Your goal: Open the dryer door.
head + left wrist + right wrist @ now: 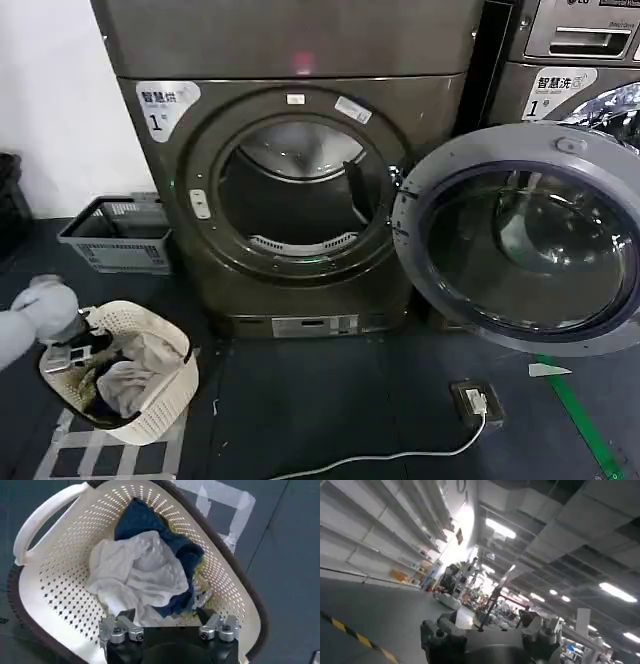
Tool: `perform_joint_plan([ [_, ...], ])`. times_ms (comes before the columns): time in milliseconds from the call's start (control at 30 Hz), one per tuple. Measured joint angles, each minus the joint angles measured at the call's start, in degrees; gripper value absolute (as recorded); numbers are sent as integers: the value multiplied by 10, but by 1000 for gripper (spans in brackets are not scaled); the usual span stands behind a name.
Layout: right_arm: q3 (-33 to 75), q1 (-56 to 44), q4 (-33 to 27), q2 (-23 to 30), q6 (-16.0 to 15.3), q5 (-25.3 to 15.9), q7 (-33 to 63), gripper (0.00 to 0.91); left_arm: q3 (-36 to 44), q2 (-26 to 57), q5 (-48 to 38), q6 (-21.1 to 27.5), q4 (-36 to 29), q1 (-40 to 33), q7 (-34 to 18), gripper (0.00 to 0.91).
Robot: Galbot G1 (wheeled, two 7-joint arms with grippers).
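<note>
The big round chrome-ringed dryer door (525,240) with dark glass already stands swung wide to the right of the drum. The left gripper (167,625), fingers spread and holding nothing, hangs over the cream perforated laundry basket (50,587) at near left, far from the door. The right gripper (490,630), also spread and empty, points out into the room.

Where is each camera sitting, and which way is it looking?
Head view: on the robot's head, looking forward and down at the dryer door, swung open; the left gripper hangs over the laundry basket.
Left wrist view: on the left arm, looking down into the basket over its open gripper.
Right wrist view: on the right arm, facing a room and ceiling lights past the right gripper.
Head and left wrist views share the basket.
</note>
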Motion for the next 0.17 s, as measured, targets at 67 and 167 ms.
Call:
perform_joint_plan([
  [67,0,-1,0,0,0,0,0,907,-1,0,0,0,3,0,0,907],
  [167,0,-1,0,0,1,0,-2,907,-2,0,2,0,4,1,0,907],
])
